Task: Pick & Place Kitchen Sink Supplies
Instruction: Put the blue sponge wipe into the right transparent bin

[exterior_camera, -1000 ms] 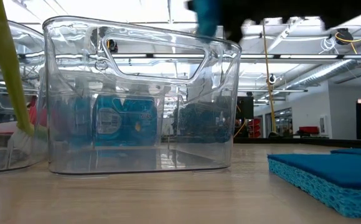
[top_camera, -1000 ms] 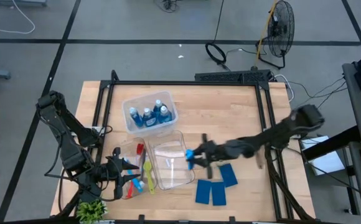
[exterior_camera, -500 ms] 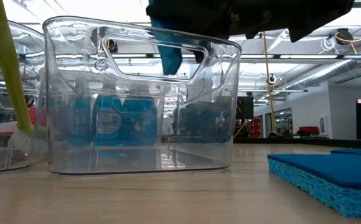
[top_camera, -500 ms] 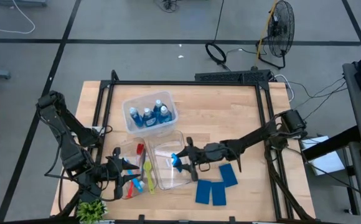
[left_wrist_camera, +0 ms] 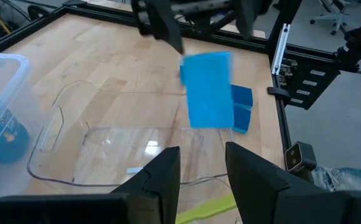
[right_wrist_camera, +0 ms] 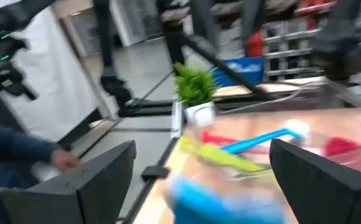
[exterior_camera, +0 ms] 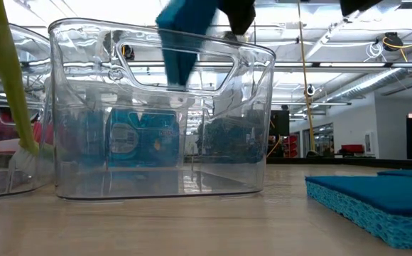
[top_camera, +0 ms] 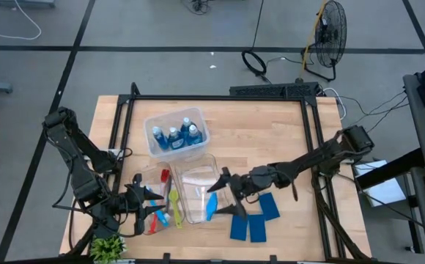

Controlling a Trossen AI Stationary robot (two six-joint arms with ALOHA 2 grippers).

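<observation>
A flat blue sponge (left_wrist_camera: 208,96) is in mid-air, on edge and tilted, at the rim of the middle clear bin (top_camera: 198,194); the low view shows the sponge (exterior_camera: 185,35) there too. My right gripper (top_camera: 227,194) stands open just above and to the right of it, one finger on each side, clear of the sponge (right_wrist_camera: 221,202). My left gripper (top_camera: 143,196) waits by the left bin (top_camera: 156,192), its fingers (left_wrist_camera: 162,183) a narrow gap apart with nothing pinched. A yellow-green brush (exterior_camera: 7,78) leans in that bin.
Three blue sponges (top_camera: 250,220) lie on the table right of the middle bin. The far bin (top_camera: 176,136) holds blue bottles. Red and blue brushes (top_camera: 157,218) lie at the left bin. A potted plant (top_camera: 108,248) stands at the near left corner.
My right gripper has carried the sponge toward the table's left, over the middle bin, then opened wide and let go while drawing back a little to the right. The sponge has left the fingers and is dropping, tilted, at the bin's rim.
</observation>
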